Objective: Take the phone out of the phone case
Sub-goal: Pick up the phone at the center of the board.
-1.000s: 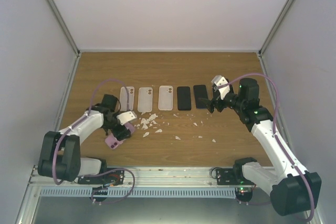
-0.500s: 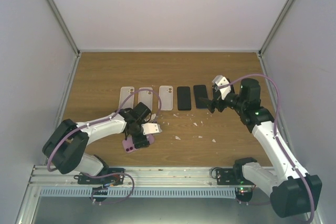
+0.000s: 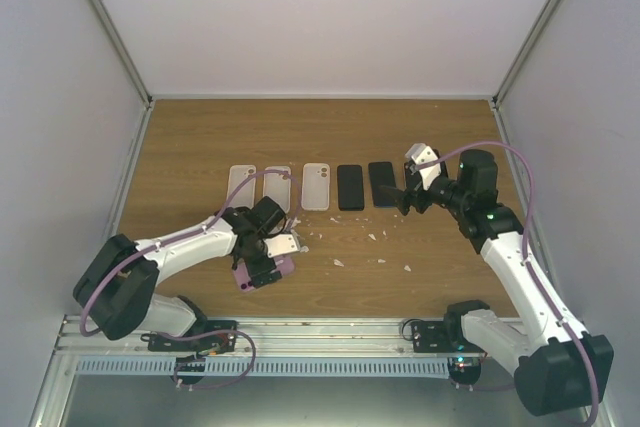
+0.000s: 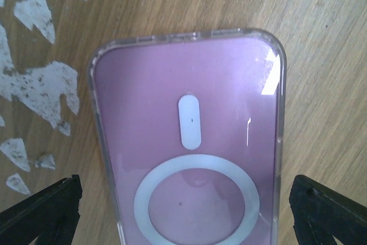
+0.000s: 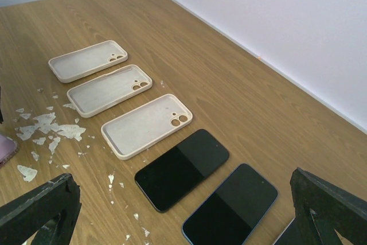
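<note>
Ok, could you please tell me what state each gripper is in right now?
Left gripper: open, straddling the purple cased phone, not gripping it.
Right gripper: open, holding nothing.

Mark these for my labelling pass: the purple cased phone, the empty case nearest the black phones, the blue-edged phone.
purple cased phone (image 4: 189, 73), left wrist view, pink back above the oval.
empty case nearest the black phones (image 5: 143, 125), right wrist view, inner floor.
blue-edged phone (image 5: 230, 205), right wrist view, screen middle.

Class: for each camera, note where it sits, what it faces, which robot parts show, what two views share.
Top: above and behind, looking down on table; both arms show.
Left wrist: above purple phone, facing down; left end effector tips show.
Right wrist: faces three cases; right end effector tips show.
Shared: top and right wrist, cases.
</note>
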Action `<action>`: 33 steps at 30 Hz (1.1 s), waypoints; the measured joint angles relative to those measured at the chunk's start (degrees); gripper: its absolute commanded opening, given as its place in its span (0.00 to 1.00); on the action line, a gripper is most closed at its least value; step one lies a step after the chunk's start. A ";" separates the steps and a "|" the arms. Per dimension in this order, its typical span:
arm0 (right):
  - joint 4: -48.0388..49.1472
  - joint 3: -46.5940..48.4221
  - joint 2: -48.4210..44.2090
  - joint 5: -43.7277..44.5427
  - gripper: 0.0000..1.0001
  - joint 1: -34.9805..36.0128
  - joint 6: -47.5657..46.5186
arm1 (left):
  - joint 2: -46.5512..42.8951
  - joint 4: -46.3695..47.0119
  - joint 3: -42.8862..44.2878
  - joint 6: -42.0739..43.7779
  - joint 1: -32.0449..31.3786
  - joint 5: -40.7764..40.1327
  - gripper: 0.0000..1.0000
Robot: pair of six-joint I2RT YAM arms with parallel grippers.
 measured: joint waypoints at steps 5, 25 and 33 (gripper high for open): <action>-0.02 0.00 -0.07 0.00 1.00 -0.11 0.02 | 0.63 -1.60 -0.33 -0.50 0.00 -1.11 0.99; -0.02 0.02 -0.07 -0.48 1.00 -0.11 0.04 | 3.89 -2.25 1.36 -2.25 0.02 -2.73 0.65; -0.04 0.11 0.48 -2.89 0.99 -0.04 -0.28 | 1.40 -2.01 4.13 -1.18 0.00 2.16 0.60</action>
